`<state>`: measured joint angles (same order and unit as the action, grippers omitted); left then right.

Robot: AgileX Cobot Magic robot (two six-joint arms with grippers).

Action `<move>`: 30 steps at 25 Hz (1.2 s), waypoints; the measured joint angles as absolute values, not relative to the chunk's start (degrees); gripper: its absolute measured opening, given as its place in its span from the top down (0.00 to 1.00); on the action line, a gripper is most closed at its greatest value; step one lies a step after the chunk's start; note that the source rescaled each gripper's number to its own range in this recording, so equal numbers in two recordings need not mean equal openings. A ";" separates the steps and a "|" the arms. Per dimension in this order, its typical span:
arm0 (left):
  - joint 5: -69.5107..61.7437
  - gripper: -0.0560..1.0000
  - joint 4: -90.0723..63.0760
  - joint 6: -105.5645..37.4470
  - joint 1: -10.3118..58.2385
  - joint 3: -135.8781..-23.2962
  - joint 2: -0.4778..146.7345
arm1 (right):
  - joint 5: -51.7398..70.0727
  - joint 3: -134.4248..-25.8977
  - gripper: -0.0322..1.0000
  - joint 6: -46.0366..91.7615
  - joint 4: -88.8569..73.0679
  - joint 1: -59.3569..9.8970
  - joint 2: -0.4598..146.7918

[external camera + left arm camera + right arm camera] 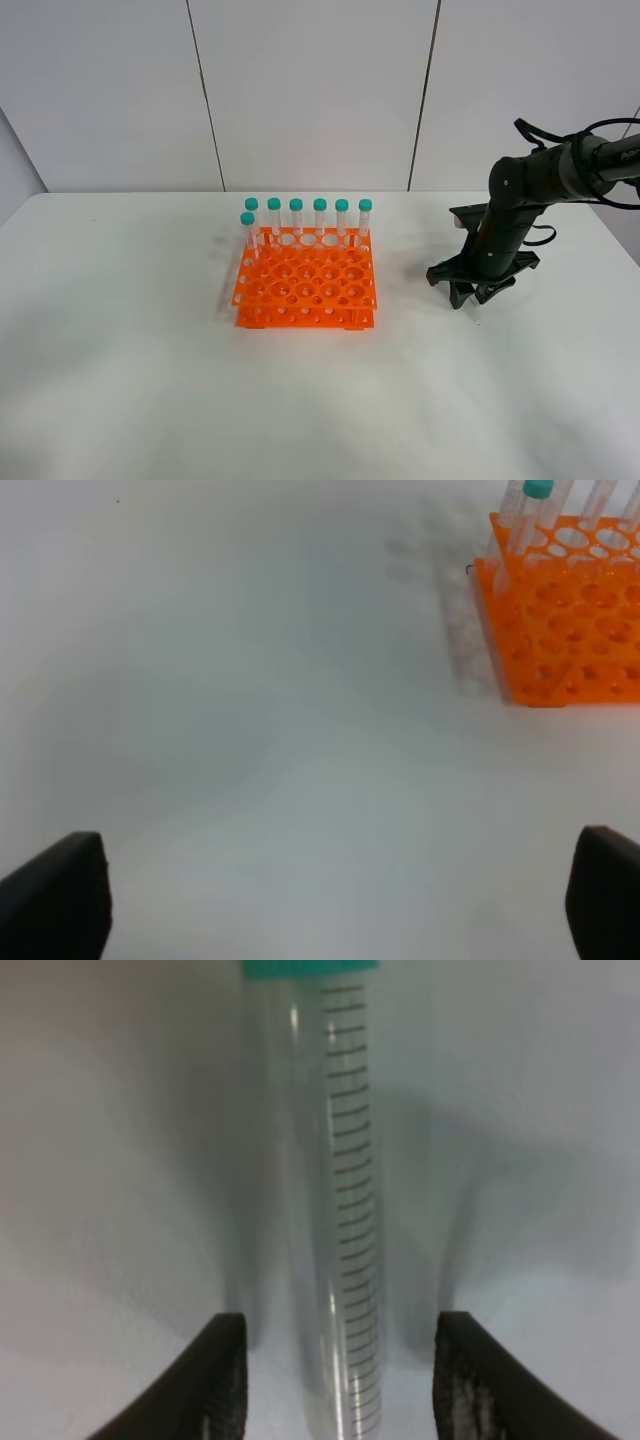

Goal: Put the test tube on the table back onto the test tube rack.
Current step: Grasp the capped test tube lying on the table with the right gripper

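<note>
Your right pincer [475, 296] sits low over the table [130, 350], at the right of the exterior view. Its fingers [215, 1385] stand apart on either side of the test tube [335, 1210], which lies flat on the table between them. A gap shows on each side, so the tube is straddled but not gripped. Its teal cap [310, 968] points away from the pincer. From the high camera the pincer hides the tube.

Your left pincer [330, 905] is spread wide too, with table surface showing between its fingers.

The table is plain, white and matte, and a white panelled wall [310, 90] stands behind it.

One orange test tube rack [305, 285] stands at the centre of the frame, well apart from the right pincer. Seven capped tubes [320, 215] stand upright in it: six along the back row and one just in front at the left end. One more lies on the table.
</note>
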<state>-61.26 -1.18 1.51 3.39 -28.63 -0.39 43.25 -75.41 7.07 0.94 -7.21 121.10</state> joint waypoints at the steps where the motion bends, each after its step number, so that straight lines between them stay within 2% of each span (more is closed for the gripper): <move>1: -61.26 0.00 -1.18 1.51 3.39 -28.63 -0.39 | 43.12 -75.41 0.62 7.07 0.94 -7.21 121.10; 28: -61.26 0.00 -1.18 1.51 3.39 -28.63 -0.39 | 44.13 -75.72 0.62 7.92 1.23 -7.21 122.37; 30: -61.26 0.00 -1.18 1.51 3.39 -28.63 -0.39 | 44.18 -75.76 0.64 7.92 1.42 -7.21 122.42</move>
<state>-61.26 -1.18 1.51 3.39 -28.63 -0.39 44.18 -75.76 7.92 1.42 -7.21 122.42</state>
